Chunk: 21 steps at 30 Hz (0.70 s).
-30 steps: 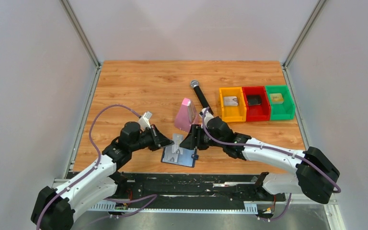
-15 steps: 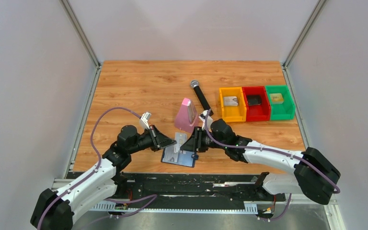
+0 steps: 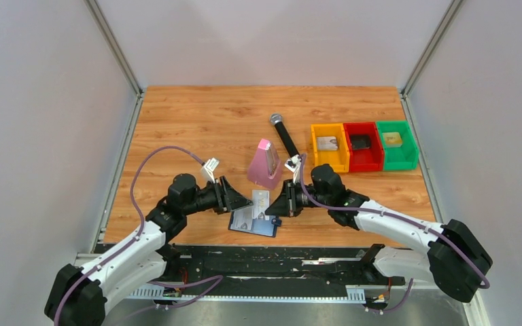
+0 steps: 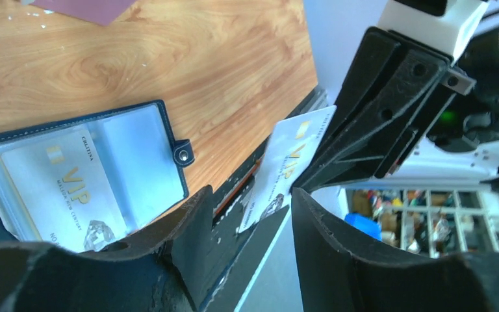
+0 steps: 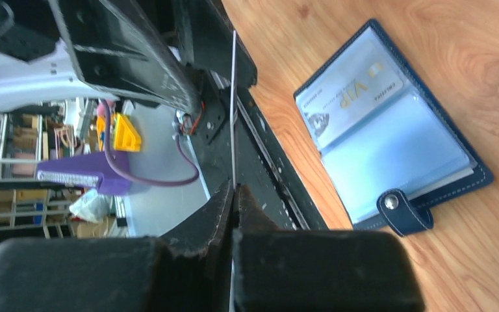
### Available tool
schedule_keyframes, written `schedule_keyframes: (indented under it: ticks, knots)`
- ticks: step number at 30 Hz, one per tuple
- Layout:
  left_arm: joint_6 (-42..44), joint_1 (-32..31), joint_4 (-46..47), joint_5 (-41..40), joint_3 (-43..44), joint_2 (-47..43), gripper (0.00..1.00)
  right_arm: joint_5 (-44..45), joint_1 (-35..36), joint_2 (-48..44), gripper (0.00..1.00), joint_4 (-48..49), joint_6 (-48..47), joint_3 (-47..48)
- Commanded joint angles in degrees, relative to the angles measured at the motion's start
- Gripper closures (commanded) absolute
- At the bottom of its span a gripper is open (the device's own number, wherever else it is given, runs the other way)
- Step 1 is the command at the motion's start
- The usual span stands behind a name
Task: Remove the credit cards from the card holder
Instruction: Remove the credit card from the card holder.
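Card holder (image 3: 253,221) lies open and flat on the wooden counter (image 3: 197,122), close to its near edge and between the two arms. At the far right of the counter stand three bins in a row, touching: orange (image 3: 329,160), red (image 3: 361,163) and green (image 3: 397,161). A pink wedge-shaped metronome (image 3: 264,164) stands upright just beyond the holder, and a black microphone (image 3: 285,138) lies past it, well apart from the holder.

The left end effector (image 4: 248,198) has its fingers (image 4: 188,224) spread wide and grips nothing. The right end effector (image 5: 234,192) is pinched tight on a loose credit card (image 4: 292,162), held up off the counter above the holder's far edge. Seen edge-on from the right wrist, this card (image 5: 233,97) stands as a thin pale line rising from the closed fingertips. Its free end reaches into the gap between the left fingers without plainly touching either.

Inside the navy holder, pale blue-grey sleeves show, with a second credit card (image 4: 65,185) marked VIP tucked into one. The snap tab (image 4: 183,153) rests open on the wood.
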Motion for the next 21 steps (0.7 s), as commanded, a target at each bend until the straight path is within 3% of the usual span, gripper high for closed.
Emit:
schedule_keyframes:
  ticks: [1, 6, 21]
  knots:
    - [9.05, -0.31, -3.13, 6.29, 4.96, 2.33, 0.42, -10.74, -0.95, -1.19, 1.00, -7.32, -9.42, 2.92]
    - [10.91, -0.31, -0.76, 12.96, 6.34, 5.60, 0.41, -19.36, -0.82, -0.37, 1.00, -11.86, -13.68, 4.84]
    - [12.55, -0.38, 1.67, 22.49, 8.71, 12.17, 0.44, -25.47, -0.39, 5.12, 1.00, -12.45, -13.89, 7.44]
